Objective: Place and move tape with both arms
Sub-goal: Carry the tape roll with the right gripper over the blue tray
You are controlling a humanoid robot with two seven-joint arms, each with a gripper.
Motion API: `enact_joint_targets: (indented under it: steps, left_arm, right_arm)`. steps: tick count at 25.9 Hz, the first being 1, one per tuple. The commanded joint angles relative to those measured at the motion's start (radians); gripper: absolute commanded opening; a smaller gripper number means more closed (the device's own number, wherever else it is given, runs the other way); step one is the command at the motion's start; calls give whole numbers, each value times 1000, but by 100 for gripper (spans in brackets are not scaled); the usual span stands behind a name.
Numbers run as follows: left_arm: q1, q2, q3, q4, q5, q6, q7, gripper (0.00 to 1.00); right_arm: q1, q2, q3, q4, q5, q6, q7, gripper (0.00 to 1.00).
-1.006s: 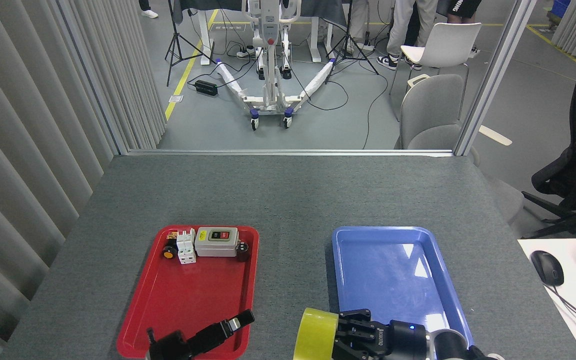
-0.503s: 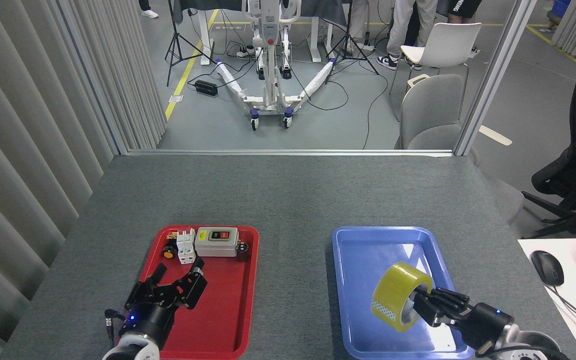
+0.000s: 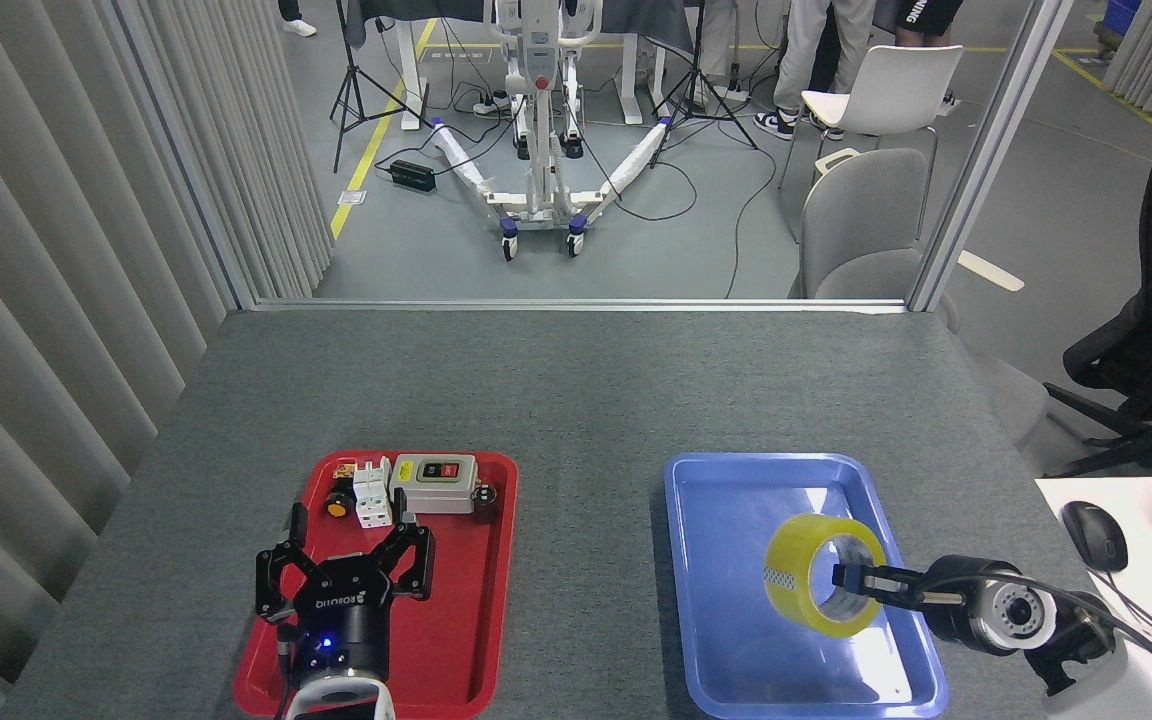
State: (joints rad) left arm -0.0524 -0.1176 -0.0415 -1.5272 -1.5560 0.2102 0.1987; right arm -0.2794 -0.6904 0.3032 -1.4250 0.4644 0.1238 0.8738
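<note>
Since a second ago, my right gripper (image 3: 861, 578) is carrying the tape roll (image 3: 824, 588), clamped through its core, over the blue tray (image 3: 736, 480); release remains. My left gripper (image 3: 346, 575) is hovering splayed, empty, above the red tray (image 3: 481, 600).

Glossy blue plastic tray (image 3: 716, 560) at 5 o'clock, glossy red plastic tray (image 3: 481, 600) at 7, matt grey felt-like counter (image 3: 576, 380), translucent glossy yellow tape (image 3: 794, 560)

The word ROBOTIQ stands in white letters, seen upside down, on the black left gripper (image 3: 344, 566) over the red tray (image 3: 496, 560), and the other small labels are too tiny to read
</note>
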Motion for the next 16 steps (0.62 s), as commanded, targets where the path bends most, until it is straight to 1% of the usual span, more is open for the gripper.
enact_joint_targets:
  steps: [1,3,5,8,10,13,16]
  left_arm:
    - [20,1,2,-4,13,-23,2,100]
    - [23,1,6,1,13,-38,2,100]
    - [25,3,17,4,14,-58,-2,100]
    - [29,3,48,4,14,-158,1,100]
    - [29,3,69,13,14,-207,1,100]
    - [29,3,78,33,14,-216,4,100]
    - [29,3,71,47,19,-212,11,100]
  right_arm:
    - [-86,-3,89,80,-6,125,73,4]
    - [-147,5,126,147,-16,157,80,4]
    - [-216,20,151,238,-29,181,96,4]
    - [-325,65,235,416,-27,184,93,4]
    - [-379,86,309,511,-27,186,82,4]
    - [-434,114,359,592,-29,188,82,4]
    - [-445,144,366,617,-30,192,83,4]
